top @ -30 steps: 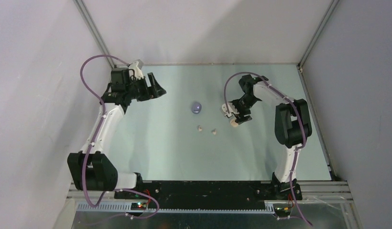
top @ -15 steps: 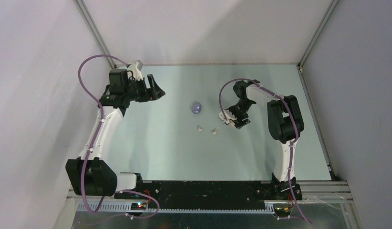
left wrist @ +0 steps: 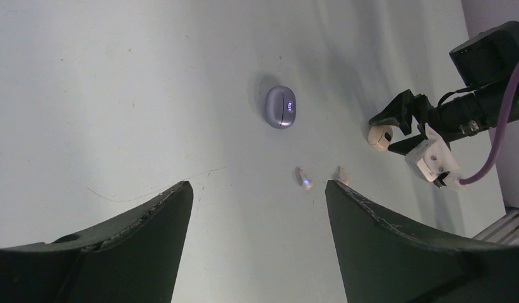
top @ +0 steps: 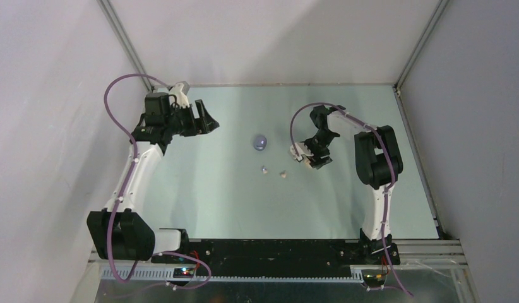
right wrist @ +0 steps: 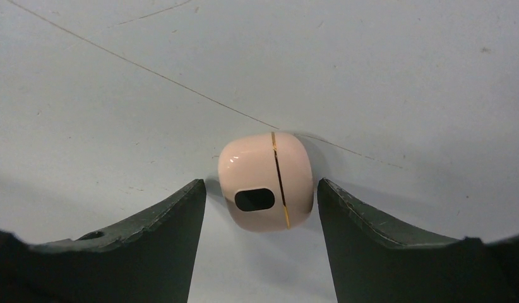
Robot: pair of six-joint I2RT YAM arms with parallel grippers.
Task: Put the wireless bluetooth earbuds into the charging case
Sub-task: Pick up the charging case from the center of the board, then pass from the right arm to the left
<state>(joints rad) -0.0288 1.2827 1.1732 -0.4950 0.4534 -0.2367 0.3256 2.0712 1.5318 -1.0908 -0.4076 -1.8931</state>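
The cream-beige charging case (right wrist: 267, 181) lies shut on the table, with a gold seam and a dark oval on its face. My right gripper (right wrist: 260, 189) is open, a finger on each side of the case with small gaps; from above it (top: 310, 160) covers most of the case. Two cream-beige earbuds (top: 264, 170) (top: 283, 174) lie just left of it; the left one (left wrist: 304, 179) glows blue. My left gripper (top: 208, 120) is open and empty at the far left, well away, its fingers (left wrist: 162, 214) framing bare table.
A shut purple case (top: 261, 142) lies behind the two buds, also in the left wrist view (left wrist: 281, 106). The enclosure's walls and frame posts (top: 121, 38) stand close at the back and both sides.
My right gripper has come down and a little left over the cream-beige case, which now sits between its fingers. The left arm has barely shifted.
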